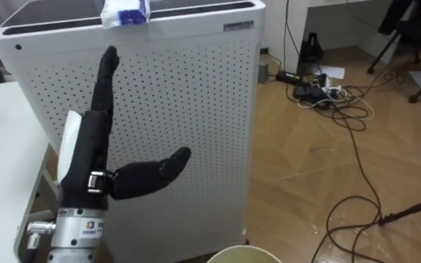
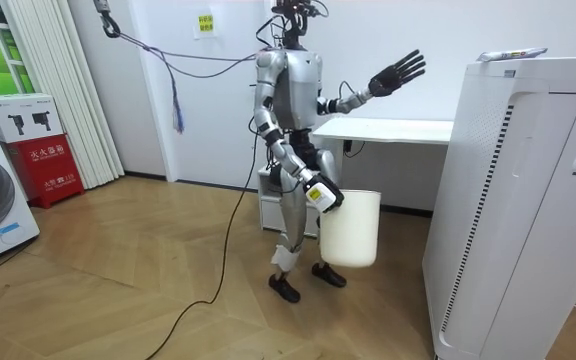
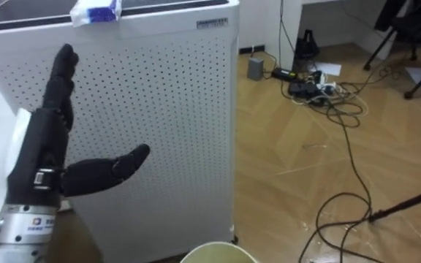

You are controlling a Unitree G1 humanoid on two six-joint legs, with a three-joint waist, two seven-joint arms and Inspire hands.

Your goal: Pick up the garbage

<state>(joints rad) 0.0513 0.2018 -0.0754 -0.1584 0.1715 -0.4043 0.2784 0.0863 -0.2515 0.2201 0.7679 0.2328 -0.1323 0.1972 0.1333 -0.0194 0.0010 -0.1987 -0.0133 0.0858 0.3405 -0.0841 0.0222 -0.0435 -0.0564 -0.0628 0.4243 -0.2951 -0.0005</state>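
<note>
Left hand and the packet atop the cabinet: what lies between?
Nothing: the left eye view shows a bare gap from left hand up to packet, the cabinet's perforated front behind it.

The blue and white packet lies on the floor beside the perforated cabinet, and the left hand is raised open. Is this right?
No: the packet lies on top of the perforated cabinet, as the left eye view shows. The left hand is raised open.

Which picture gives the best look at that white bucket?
The room view: the whole white bucket hangs at the robot's right hand, beside its legs. Both eye views catch just its rim at the bottom edge.
</note>
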